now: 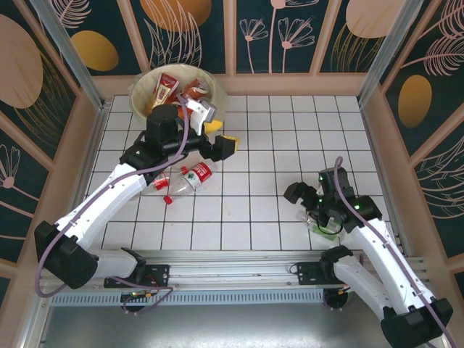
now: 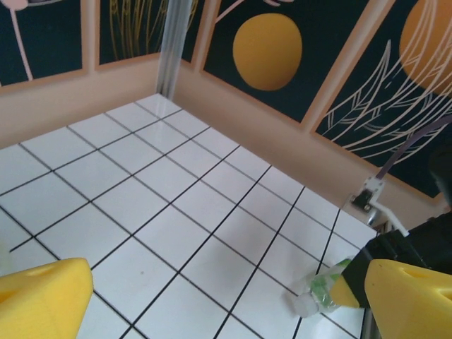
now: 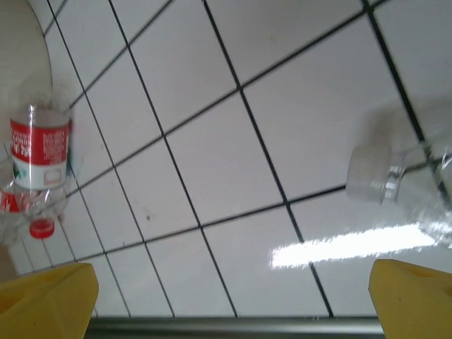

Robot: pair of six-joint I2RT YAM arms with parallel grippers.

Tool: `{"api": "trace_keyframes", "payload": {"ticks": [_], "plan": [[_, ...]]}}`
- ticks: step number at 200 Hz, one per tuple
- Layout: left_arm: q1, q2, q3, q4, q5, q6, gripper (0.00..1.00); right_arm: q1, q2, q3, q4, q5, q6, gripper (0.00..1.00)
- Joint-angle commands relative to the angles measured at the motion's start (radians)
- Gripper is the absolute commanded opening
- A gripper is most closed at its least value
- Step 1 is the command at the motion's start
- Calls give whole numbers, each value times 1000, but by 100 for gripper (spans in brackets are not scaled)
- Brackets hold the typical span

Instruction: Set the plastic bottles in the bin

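1. the bin point(image 1: 136, 90) is set at the far left corner of the tiled tabletop point(image 1: 290, 138); several red and orange wrappers are seen lying inside it.
2. the left claw point(image 1: 221, 135) is held above the tabletop just to the right of the bin's rim. in the left wrist view its yellow pads point(image 2: 44, 296) are spread wide, and nothing is held between them.
3. two red-labelled bottles point(image 1: 190, 177) are laid on their sides on the tabletop, nearer than the bin and partly under the left arm. they lie close together, and a red cap point(image 1: 168, 199) is pointed toward the near side.
4. the same red-labelled bottles point(image 3: 40, 152) are seen at the left edge of the right wrist view.
5. the right claw point(image 1: 310, 197) is held low over the near right part of the tabletop. its yellow pads point(image 3: 413, 296) are spread wide, with only bare tiles between them.
6. a green-labelled bottle point(image 1: 328, 226) is laid on the tabletop just under the right claw and is partly hidden by it. it is also seen at the lower right of the left wrist view point(image 2: 321, 293).
7. a clear bottle neck point(image 3: 385, 176) with a pale cap is seen on the tiles at the right of the right wrist view, outside the pads and untouched.
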Motion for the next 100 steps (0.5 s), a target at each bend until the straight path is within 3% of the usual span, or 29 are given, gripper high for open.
{"api": "trace_keyframes", "payload": {"ticks": [1, 39, 100], "plan": [[-7, 3, -11, 96, 50, -15, 99, 0, 22, -11, -65, -169, 21, 99], [-8, 19, -25, 107, 79, -15, 99, 11, 82, -11, -105, -157, 17, 99], [-9, 10, -42, 114, 88, -5, 99, 13, 80, -39, -125, -73, 152, 99]]}}
